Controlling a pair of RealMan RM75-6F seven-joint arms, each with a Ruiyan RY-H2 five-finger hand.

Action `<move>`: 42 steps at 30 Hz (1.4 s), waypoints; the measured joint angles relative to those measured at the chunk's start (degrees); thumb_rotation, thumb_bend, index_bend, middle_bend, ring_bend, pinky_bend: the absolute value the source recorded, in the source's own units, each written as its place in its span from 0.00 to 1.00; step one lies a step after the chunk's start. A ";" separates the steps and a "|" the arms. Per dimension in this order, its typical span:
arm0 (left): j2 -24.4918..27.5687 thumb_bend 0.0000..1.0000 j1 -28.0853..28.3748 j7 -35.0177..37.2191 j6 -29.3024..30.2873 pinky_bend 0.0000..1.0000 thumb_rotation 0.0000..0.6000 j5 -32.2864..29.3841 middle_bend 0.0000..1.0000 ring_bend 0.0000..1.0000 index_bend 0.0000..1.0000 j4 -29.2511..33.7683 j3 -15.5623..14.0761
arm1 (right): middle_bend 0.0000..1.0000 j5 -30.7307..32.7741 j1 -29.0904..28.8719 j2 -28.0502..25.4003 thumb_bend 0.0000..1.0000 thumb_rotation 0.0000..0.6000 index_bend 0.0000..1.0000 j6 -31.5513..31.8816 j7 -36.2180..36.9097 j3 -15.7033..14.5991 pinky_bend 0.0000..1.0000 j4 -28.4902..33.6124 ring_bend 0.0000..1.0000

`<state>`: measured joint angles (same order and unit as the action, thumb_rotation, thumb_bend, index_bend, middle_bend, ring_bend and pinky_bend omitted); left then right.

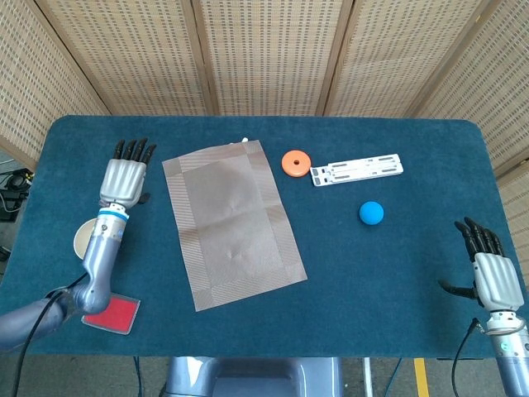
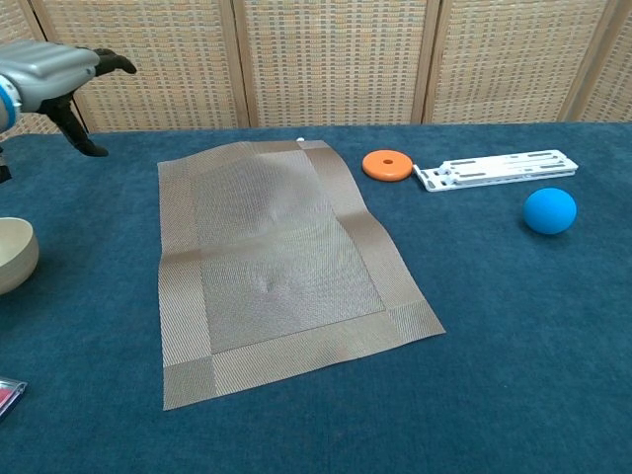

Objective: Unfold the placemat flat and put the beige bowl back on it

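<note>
Placemat [image 1: 231, 222] lies spread open (far end slightly humped), left hand [image 1: 124, 178] empty with fingers apart, and the beige bowl [image 2: 14, 256] awaits placing.

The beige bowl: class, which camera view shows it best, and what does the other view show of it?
The chest view shows the beige bowl best: its rim and side are plain at the left edge, though the frame cuts part off. In the head view the left arm covers most of the bowl, leaving only a sliver.

Woven matt placemat [image 1: 231, 223], fuzzy cloth table [image 1: 397, 265]
</note>
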<state>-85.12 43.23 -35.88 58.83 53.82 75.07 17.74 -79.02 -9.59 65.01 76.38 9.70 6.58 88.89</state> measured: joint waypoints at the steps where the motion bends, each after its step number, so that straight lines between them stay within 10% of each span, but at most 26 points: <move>1: 1.05 0.19 -1.61 1.54 2.15 0.00 1.00 2.07 0.00 0.00 0.06 2.04 -0.95 | 0.00 -0.18 -0.01 0.03 0.07 1.00 0.06 0.02 0.04 -0.05 0.00 -0.01 0.00; 22: 12.31 0.00 -26.80 14.26 29.04 0.00 1.00 23.55 0.00 0.00 0.00 21.09 -18.41 | 0.00 -8.28 -0.05 2.09 0.02 1.00 0.03 1.70 -3.02 -3.86 0.00 0.01 0.00; 42: 16.22 0.00 -32.57 21.51 30.64 0.00 1.00 26.75 0.00 0.00 0.00 21.50 -18.98 | 0.00 -13.10 -5.31 18.08 0.09 1.00 0.03 -2.13 -18.45 -4.21 0.00 6.17 0.00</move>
<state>-68.90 10.65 -14.37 89.48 80.58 96.57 -1.23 -92.12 -14.90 83.09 74.25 -8.76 2.36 95.06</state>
